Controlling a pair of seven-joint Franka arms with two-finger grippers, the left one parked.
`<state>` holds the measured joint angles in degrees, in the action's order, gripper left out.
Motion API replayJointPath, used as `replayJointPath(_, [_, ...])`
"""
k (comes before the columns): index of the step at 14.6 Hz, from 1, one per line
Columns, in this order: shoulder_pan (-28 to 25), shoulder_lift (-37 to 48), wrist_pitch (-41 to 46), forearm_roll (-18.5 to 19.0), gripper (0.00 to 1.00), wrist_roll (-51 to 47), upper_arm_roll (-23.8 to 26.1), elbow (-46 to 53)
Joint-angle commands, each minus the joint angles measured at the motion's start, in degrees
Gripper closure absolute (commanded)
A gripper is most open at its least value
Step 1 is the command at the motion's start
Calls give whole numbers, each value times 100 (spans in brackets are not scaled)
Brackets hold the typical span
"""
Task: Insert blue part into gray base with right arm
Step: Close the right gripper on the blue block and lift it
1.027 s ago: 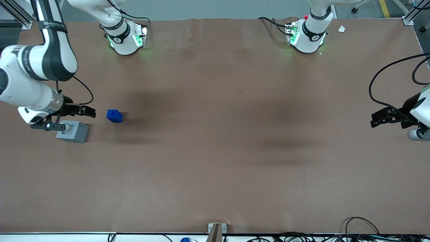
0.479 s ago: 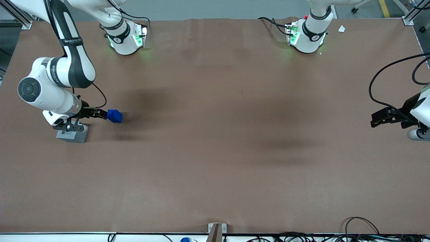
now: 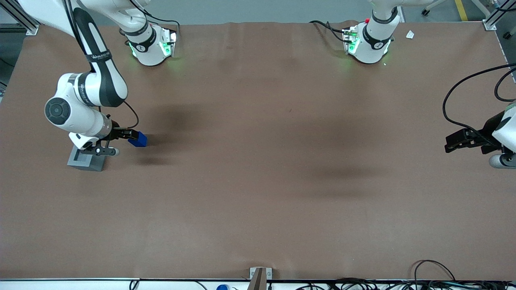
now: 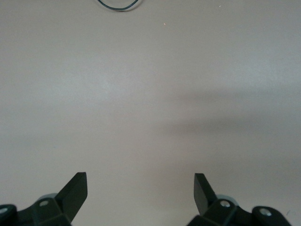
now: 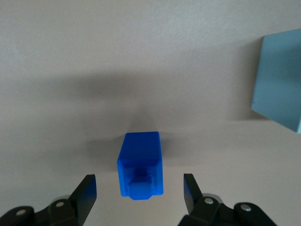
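The claw (image 5: 138, 193) is spread wide just above the blue part (image 5: 140, 164), one finger (image 5: 86, 190) on each side, neither touching. The blue part (image 3: 139, 139) sits on the brown table (image 3: 258, 181), with the gray base (image 3: 84, 160) near it at about eight o'clock in the front view.

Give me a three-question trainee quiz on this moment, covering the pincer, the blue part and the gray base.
1. True or false: the pincer is shut on the blue part.
2. The blue part now rests: A) in the gray base, B) on the table, C) lifted in the air.
3. Fill in: the pincer's fingers stand one on each ___ of the blue part.

Key: 1 false, the fingers are open and apart from it. 2 B. 3 side.
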<state>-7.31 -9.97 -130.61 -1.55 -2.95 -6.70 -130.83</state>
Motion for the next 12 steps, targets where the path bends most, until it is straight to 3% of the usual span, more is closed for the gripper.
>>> replayJointPath(1, [-51, 56, -105, -30, 17, -22, -7, -232])
replayJointPath(10, [-78, -294, -764, -30, 24, -13, -16, -488])
replayJointPath(12, [-78, -391, -913, -30, 35, -13, -16, -488])
